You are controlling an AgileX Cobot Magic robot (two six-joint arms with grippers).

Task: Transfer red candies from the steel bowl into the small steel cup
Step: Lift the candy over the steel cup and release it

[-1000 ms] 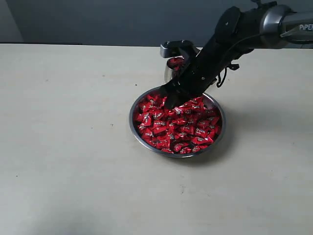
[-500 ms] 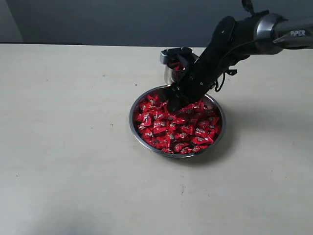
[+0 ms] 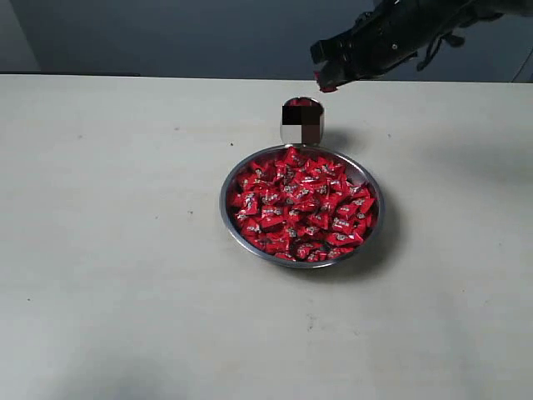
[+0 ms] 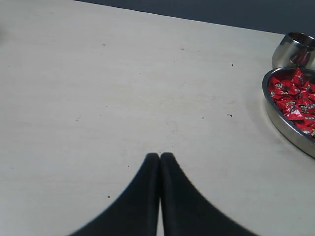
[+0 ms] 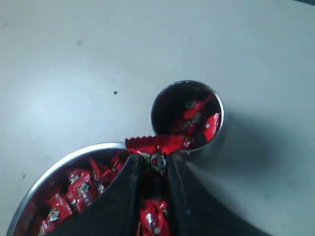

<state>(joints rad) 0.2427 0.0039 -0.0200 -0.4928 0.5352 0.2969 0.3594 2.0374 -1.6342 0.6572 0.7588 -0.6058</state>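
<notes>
The red candies (image 3: 300, 204) are glossy scarlet, each wrapper flecked with small marks, seemingly white or silver, too fine to read. The steel bowl (image 3: 225, 212) is mirror grey. At its twelve o'clock the small steel cup (image 3: 291, 133) is the same polished silver, dark inside with red showing. The right gripper (image 5: 155, 158) and left gripper (image 4: 160, 156) are matt black. The held candy (image 5: 157, 144) is red. The table (image 3: 125, 233) is pale cream with a few dark specks, and the wall (image 3: 166, 33) is dark slate blue.
</notes>
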